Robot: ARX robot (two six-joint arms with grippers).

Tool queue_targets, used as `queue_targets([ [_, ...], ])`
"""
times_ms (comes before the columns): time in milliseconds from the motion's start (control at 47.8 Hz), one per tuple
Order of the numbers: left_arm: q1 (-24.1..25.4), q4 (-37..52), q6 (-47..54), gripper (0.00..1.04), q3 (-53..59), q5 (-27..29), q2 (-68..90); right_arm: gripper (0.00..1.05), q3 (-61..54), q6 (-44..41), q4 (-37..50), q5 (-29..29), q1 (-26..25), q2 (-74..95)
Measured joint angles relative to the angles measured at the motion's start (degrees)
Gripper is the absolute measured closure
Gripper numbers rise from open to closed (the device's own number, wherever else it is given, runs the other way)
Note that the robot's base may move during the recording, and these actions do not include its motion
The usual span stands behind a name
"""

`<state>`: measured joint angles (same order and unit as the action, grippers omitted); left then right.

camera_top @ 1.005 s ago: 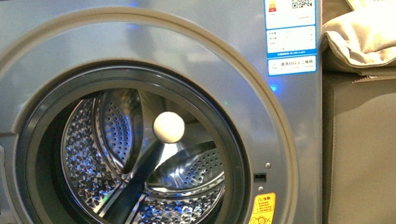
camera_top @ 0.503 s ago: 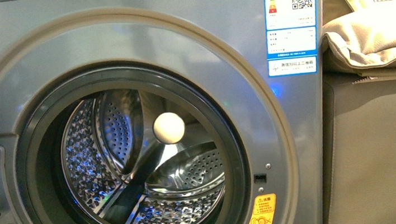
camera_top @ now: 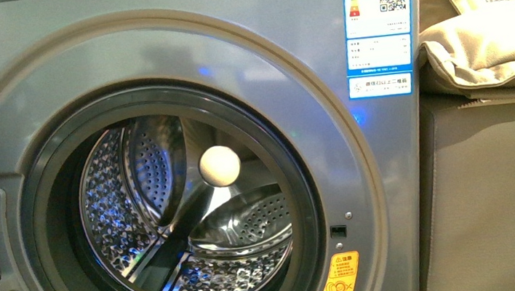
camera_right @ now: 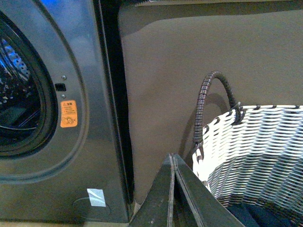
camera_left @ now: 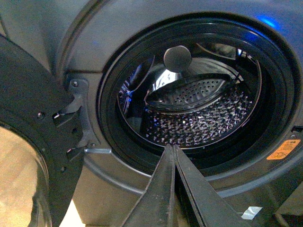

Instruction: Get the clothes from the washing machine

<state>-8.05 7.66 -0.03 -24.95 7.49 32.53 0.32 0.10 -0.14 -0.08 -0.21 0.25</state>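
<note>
Left gripper (camera_left: 174, 156): fingers pressed together with nothing between them, tip aimed at the lower lip of the machine's opening; it sits outside the drum, apart from the rim.
Right gripper (camera_right: 172, 163): fingers also together and empty, hanging just beside the basket (camera_right: 265, 146), likely because that is where garments get dropped.
Machine (camera_top: 278, 33): grey front-loader filling the front view, blue label (camera_top: 378, 25) at its upper right, orange sticker (camera_top: 340, 276) low beside the opening.
Door (camera_left: 28, 142): swung wide to the hinge side, so the mouth is free for an arm to enter.
Drum (camera_top: 175, 221): perforated steel, bare as far as the front and left wrist views reach; no fabric shows in it. The near bottom is hidden by the dark seal, so a small piece there cannot be ruled out.
Clothes (camera_right: 255, 215): a dark blue bundle low inside the basket, only partly seen in the right wrist view.
Cushions (camera_top: 491, 38): beige, stacked on the brown surface beside the machine; not part of the job.
Progress, judged: collecting looks close to finished.
Next move, judged: a look or sweep along the drum's hidden lower edge would confirm nothing remains.
</note>
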Motion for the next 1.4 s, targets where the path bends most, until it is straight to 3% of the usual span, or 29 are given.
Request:
queue_targets([
  [126,1.8,1.9,0.0,1.01,5.7,-1.6,-3.7,1.02,0.0,0.0,0.0,0.0,0.0,0.0],
  [209,5.8,2.6,0.0,1.01,8.3,-6.7,-5.7,1.02,0.0,0.0,0.0,0.0,0.0,0.0],
  [335,7.9,3.5,0.0,1.01,12.2,-7.2,-8.2,1.02,0.0,0.0,0.0,0.0,0.0,0.0],
  [1214,7.9,1.0,0.0,1.01,22.3,-7.5,-21.4,1.02,0.0,0.0,0.0,0.0,0.0,0.0],
  [1340,7.9,-7.6,-0.1,1.01,24.4,-7.6,-30.9,1.02,0.0,0.0,0.0,0.0,0.0,0.0],
  [1403,7.9,-7.7,-0.1,1.01,24.4,-7.5,-32.2,1.02,0.0,0.0,0.0,-0.1,0.0,0.0],
])
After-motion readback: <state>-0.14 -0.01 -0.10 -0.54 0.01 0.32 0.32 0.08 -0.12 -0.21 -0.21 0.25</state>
